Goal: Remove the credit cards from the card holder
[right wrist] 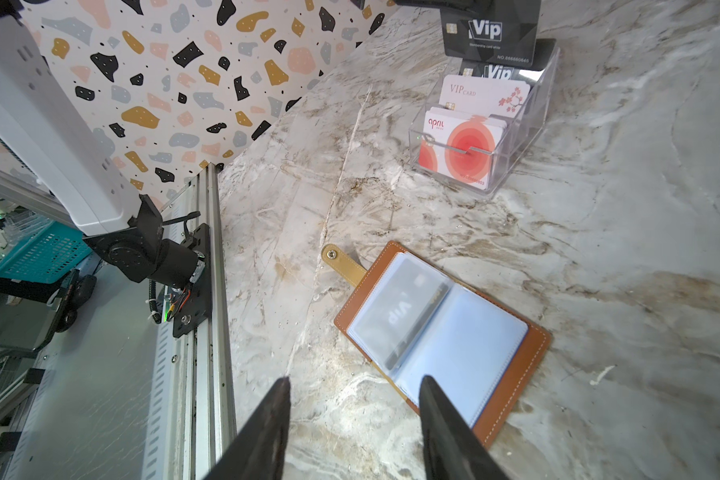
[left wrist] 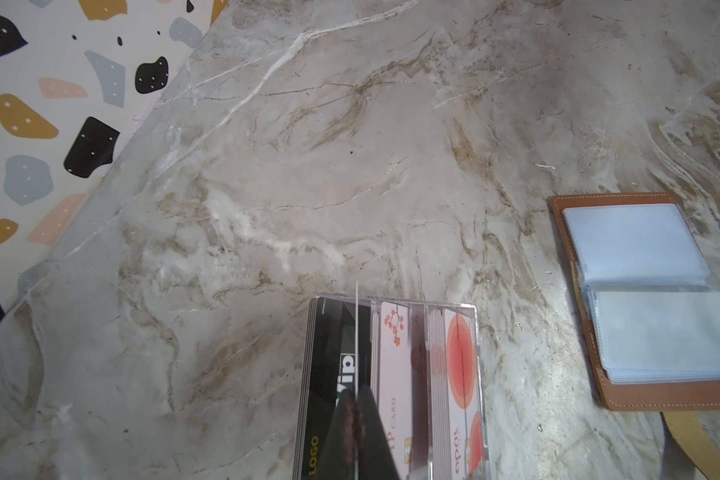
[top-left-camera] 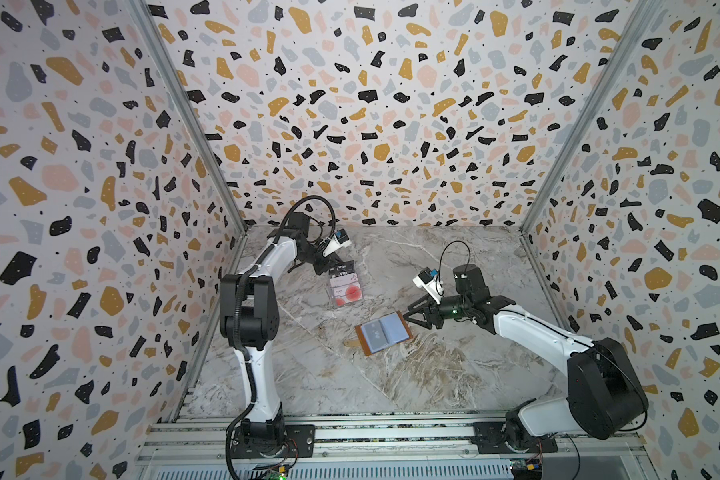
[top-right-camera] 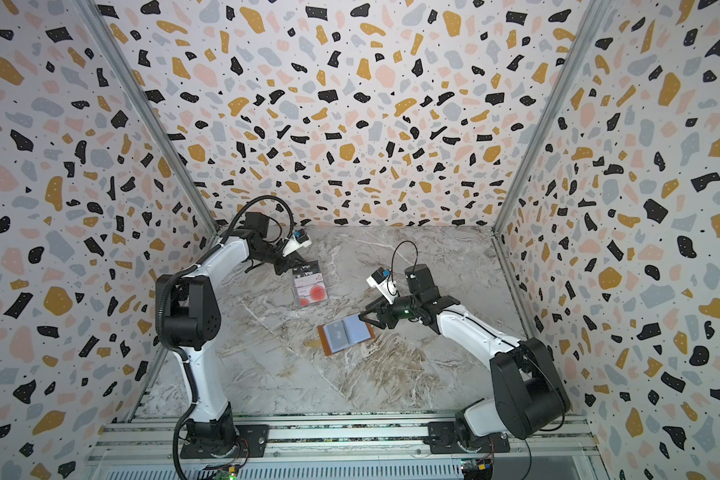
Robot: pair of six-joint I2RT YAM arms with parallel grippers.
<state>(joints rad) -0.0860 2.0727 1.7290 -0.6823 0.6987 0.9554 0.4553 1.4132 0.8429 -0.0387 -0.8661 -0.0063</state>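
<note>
The tan card holder (top-left-camera: 393, 326) (top-right-camera: 356, 324) (right wrist: 533, 345) (left wrist: 641, 399) lies open on the marble table, clear sleeves up. Its left sleeve holds one dark Vip credit card (right wrist: 408, 316). My left gripper (top-left-camera: 329, 268) (top-right-camera: 285, 268) (left wrist: 356, 399) is shut on another dark Vip credit card (right wrist: 491, 37) (top-left-camera: 342, 266), held upright just above the clear plastic case (right wrist: 520, 137) (top-left-camera: 346, 291). In the left wrist view that card shows edge-on as a thin line (left wrist: 356, 332). My right gripper (top-left-camera: 408, 318) (top-right-camera: 362, 316) (right wrist: 354, 386) stands open at the holder's right edge, nothing between its fingers.
The clear case holds rows of dark Vip, pink VIP and red-circle cards (right wrist: 466, 153). The holder's snap tab strap (right wrist: 341, 262) sticks out toward the left. Terrazzo walls enclose three sides; an aluminium rail (top-left-camera: 350, 432) runs along the front.
</note>
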